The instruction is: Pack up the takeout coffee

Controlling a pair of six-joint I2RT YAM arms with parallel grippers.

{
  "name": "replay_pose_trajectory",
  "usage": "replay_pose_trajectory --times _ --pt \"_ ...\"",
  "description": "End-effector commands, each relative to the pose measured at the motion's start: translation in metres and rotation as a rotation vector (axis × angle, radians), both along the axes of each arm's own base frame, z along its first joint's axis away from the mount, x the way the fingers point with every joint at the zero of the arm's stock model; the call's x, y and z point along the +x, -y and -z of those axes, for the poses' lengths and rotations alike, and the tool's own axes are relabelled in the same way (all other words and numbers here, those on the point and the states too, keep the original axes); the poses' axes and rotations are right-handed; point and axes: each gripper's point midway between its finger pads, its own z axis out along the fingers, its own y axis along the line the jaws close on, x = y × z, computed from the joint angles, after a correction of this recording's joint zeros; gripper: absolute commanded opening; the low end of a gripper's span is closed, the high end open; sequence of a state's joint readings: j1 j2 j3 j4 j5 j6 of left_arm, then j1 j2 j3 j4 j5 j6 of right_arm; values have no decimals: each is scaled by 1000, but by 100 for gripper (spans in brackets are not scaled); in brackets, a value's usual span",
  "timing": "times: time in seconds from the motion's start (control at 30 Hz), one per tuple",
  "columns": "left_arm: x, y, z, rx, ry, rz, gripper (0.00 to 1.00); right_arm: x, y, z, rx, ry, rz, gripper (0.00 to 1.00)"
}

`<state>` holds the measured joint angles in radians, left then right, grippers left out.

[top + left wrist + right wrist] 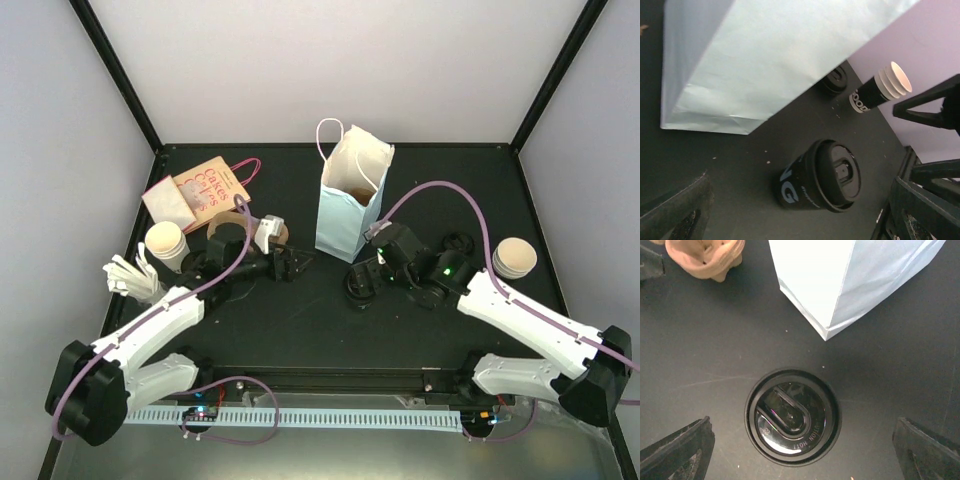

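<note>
Hovering directly over the lidded coffee cup (pixel 792 417), the right gripper (pixel 801 442) has its fingers spread wide to either side of the lid, grasping nothing. The cup stands upright on the black table (pixel 700 355) at the centre of the overhead frame, just below the pale blue paper bag (pixel 350 205), near it but apart. The left gripper (pixel 297 263), left of centre, is likewise released and empty. This looks like the approach before the pick. Next the right arm should descend, close around the cup's wall, then lift it upright into the bag's open mouth. What already sits inside the bag is hard to tell.
</note>
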<state>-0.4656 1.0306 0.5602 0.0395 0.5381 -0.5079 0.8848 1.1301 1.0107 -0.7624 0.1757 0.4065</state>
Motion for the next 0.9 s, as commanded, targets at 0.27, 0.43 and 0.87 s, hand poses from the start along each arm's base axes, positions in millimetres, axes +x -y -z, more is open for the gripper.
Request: replay_pose_trajectory --times 0.27,0.43,0.87 --pt "-8 41 3 -57 -52 160 89 -10 6 33 -143 -117 -46 87" --pt "-9 52 14 -55 -106 202 82 -10 1 41 -170 -151 -69 86" --pt "-14 74 43 -40 -211 262 67 -12 -18 52 -188 -171 -192 88"
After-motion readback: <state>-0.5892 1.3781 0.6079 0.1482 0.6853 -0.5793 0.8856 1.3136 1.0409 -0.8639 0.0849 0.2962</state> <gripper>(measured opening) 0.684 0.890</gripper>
